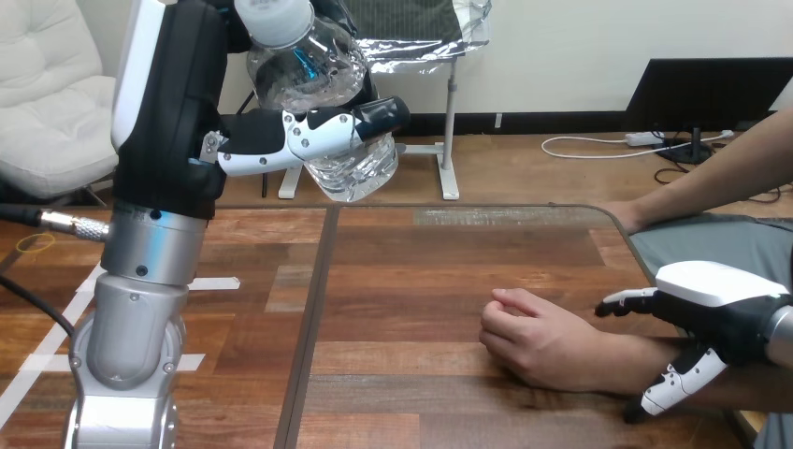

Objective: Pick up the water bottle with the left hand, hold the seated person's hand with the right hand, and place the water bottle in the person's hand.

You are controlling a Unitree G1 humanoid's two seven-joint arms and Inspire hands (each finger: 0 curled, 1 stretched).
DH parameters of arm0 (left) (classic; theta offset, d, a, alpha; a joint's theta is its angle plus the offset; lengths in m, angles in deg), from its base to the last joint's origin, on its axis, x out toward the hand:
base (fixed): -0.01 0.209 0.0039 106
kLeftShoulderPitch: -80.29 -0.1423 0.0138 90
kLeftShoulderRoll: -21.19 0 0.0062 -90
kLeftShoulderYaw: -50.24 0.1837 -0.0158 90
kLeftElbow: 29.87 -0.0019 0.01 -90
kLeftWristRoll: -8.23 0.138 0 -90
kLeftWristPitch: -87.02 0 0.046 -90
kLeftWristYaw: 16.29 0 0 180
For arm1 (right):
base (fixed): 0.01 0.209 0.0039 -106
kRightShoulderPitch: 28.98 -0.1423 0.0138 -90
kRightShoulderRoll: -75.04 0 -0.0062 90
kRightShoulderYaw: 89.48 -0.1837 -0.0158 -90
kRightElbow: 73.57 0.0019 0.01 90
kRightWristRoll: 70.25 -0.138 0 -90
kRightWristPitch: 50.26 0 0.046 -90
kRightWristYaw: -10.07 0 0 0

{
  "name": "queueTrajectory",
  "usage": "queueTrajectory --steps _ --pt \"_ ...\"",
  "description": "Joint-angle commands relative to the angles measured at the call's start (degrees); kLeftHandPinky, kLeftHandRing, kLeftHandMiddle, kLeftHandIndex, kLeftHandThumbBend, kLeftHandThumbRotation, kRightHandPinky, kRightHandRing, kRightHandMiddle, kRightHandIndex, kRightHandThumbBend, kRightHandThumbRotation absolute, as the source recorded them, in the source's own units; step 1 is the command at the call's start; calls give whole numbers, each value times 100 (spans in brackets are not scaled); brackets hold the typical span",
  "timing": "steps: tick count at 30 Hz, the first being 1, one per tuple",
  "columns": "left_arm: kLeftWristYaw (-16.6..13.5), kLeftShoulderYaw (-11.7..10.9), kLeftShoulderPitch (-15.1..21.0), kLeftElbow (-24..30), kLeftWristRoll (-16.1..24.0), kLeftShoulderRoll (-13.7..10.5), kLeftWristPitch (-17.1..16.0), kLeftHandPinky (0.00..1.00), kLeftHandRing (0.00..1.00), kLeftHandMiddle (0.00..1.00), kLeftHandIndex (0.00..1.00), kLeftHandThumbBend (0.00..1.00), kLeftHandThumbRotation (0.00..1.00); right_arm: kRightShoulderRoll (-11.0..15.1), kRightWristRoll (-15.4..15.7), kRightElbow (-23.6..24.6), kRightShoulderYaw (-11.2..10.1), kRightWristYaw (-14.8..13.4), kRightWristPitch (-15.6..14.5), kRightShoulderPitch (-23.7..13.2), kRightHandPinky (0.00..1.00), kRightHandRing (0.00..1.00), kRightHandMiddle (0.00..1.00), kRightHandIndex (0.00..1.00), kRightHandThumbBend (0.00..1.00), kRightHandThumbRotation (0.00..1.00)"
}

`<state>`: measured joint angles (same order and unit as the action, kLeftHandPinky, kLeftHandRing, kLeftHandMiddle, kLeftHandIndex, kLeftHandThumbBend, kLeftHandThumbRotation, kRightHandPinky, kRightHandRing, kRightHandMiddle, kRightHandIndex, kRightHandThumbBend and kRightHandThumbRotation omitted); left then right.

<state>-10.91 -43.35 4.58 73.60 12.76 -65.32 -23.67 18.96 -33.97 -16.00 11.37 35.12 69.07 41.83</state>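
Left arm (140,281) stands upright, silver forearm rising from the bottom edge. Left hand (182,108) is raised high above the table (421,271).

Left hand is clenched on the water bottle (313,79): the thumb lies across the front of its clear body, fingers behind it. Bottle sits on the hand's right side, tilted, with its white cap (276,19) up and leaning left above the thumb. Its base hangs just below the thumb. Bottle is clear of the table, well apart from both the person's hand and the right hand.

Below the left hand, strips of white tape (215,282) lie on the wood beside the forearm.

Person's hand (533,341) rests on the table just left of the right hand, loosely fisted, with nothing in it. Its forearm runs right, under the right hand.

Right hand (711,304) sits over the person's wrist. Its fingers (625,301) reach left on the far side of the forearm, fairly straight; the thumb (675,382) points down-left on the near side. The wrist lies between them. The hand is released, not closed around it. Cannot tell whether fingers or thumb touch the wrist.
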Motion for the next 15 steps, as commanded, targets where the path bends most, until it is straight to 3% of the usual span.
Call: queueTrajectory --steps 1,15 --pt "-9 -122 167 112 -113 -53 -32 23 29 35 36 58 0 219 168 -29 140 -103 107 -446 88 87 87 88 100 49" --pt "-16 -124 129 168 -165 -8 35 23 29 34 36 59 0 298 458 -38 318 16 75 -710 85 85 85 86 100 50"
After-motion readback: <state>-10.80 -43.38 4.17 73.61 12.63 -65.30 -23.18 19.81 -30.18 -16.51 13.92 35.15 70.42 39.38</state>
